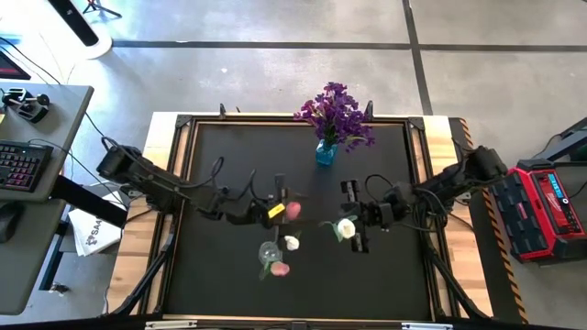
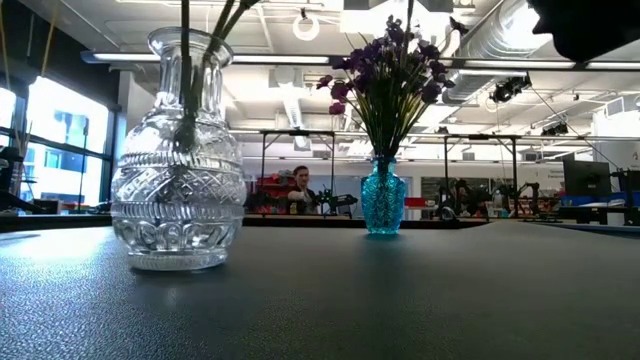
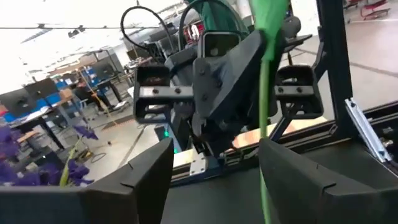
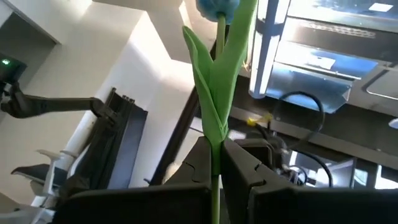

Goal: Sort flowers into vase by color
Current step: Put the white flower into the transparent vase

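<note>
The blue vase [image 1: 324,153] at the table's far middle holds the purple flowers [image 1: 336,115]. A clear glass vase [image 1: 269,249] near the middle holds a white tulip [image 1: 291,243] and a pink tulip [image 1: 280,269]; their stems [image 2: 188,70] rise from its neck. My left gripper [image 1: 282,203] is open just beyond that vase, level, with another pink tulip [image 1: 293,209] at its tips. That tulip's green stem [image 3: 264,106] runs between the fingers. My right gripper [image 1: 356,227], facing it from the right, is shut on a white tulip [image 1: 346,227]. My left gripper has the pink tulip's stem [image 3: 263,155] close beside the inner face of one finger [image 3: 292,180]; whether it touches, I cannot tell. My right gripper pinches the white tulip's stem [image 4: 216,152] between its two fingers, just below the leaves [image 4: 214,93]. The fingers come from the table's right, slanting upward. The tulip is lifted clear, with leaves and bloom beyond the fingertips.
A raised frame [image 1: 183,183] borders the black table top. A desk with a keyboard [image 1: 23,165] stands to the left and a red case [image 1: 550,206] to the right. In the low view a person [image 2: 300,185] shows in the room behind.
</note>
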You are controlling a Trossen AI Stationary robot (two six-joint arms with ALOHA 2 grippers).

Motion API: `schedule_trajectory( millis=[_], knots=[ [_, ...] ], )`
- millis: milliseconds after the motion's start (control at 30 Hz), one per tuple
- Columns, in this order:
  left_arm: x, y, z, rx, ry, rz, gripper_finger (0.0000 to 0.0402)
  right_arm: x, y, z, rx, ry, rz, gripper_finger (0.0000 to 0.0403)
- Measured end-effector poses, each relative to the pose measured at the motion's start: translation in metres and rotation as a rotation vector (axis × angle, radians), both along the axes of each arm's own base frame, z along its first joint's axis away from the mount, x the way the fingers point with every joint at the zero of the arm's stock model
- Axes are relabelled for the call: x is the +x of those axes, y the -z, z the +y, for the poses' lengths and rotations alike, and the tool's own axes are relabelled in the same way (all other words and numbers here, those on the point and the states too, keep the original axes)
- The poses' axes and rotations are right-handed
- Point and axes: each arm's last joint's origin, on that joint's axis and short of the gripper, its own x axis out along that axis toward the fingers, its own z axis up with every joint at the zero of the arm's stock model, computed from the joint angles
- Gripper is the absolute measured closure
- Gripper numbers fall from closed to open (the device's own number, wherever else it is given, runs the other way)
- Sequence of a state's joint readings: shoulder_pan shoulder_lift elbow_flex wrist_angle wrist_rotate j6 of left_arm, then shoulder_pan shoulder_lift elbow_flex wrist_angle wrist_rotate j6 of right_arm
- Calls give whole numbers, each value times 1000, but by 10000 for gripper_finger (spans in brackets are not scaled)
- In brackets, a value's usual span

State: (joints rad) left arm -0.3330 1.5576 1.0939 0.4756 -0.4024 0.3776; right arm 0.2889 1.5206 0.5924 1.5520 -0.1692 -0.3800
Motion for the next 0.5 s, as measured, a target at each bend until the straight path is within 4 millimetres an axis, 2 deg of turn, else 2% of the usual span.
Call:
schedule_trajectory(
  millis=[233, 367, 500],
  knots=[
    [-23, -22, -10, 73, -64, -19, 176, 3, 0, -6, 15, 11, 13, 402],
    [-34, -37, -11, 59, 23, -68, 176, 2, -2, -6, 15, 12, -14, 402],
    [-33, -39, -4, 21, 125, -76, 176, 4, -10, -5, 12, 1, -44, 402]
  ],
)
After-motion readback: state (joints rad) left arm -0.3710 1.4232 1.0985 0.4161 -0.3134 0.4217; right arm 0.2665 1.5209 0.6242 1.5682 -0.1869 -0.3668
